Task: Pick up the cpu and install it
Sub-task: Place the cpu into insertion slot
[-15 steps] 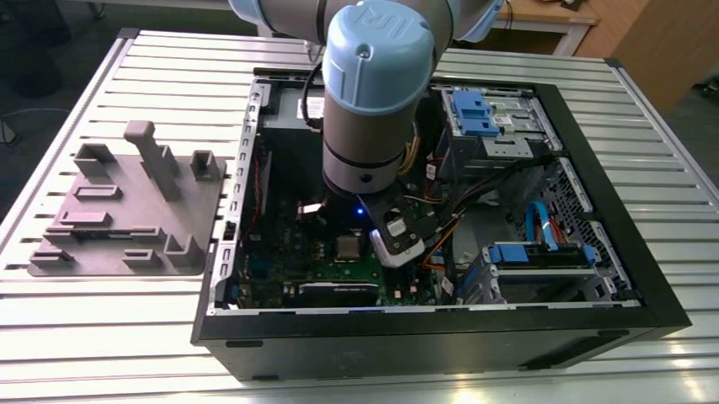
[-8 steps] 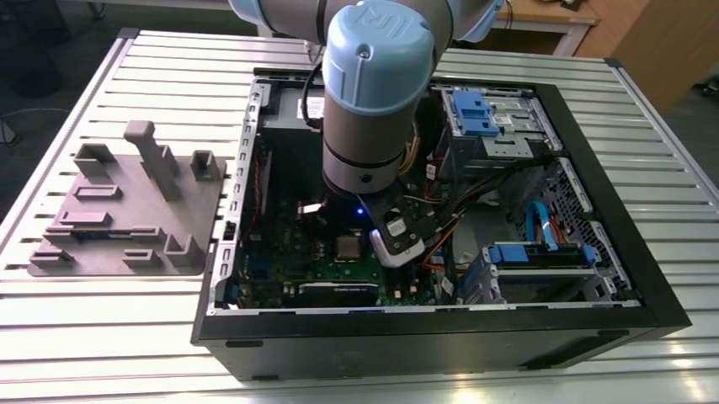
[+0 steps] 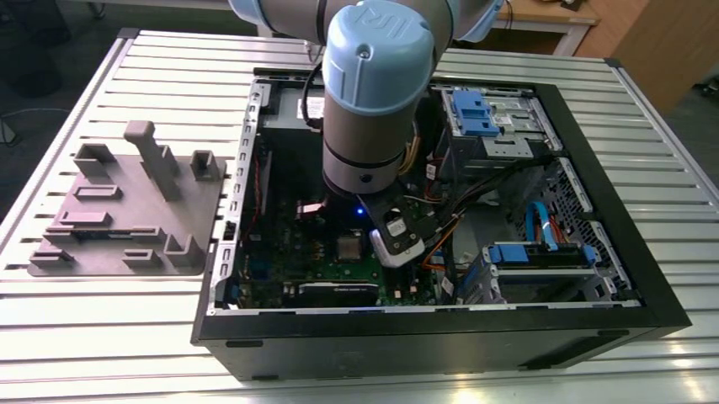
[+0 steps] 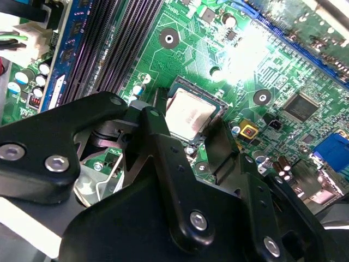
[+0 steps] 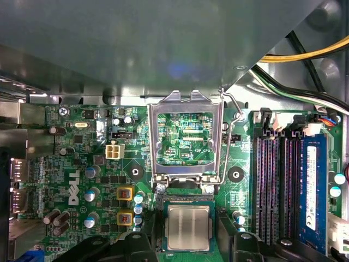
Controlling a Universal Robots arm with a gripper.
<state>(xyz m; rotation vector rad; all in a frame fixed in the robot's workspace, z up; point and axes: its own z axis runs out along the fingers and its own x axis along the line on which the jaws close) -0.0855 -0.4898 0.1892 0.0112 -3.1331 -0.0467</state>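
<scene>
The fingers (image 4: 158, 143) are seen part open either side of the cpu (image 4: 188, 113) lying in its socket (image 5: 185, 203), where damage could be caused by a tilted seating.

Before me: an open case (image 3: 450, 341) on the slatted table (image 3: 101, 337), a grey plate (image 3: 208, 215) just beside it, at the exterior view's left.

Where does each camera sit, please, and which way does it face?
Exterior view: off the arm, above the open computer case, looking down into it; the arm stands mid-picture.
First wrist view: on the wrist, facing squarely onto the motherboard; the claw flanks the cpu.
Second wrist view: on the wrist, slanting across that board; the claw's black links crowd the foreground.
Shared: both wrist views show the cpu in its socket.
</scene>
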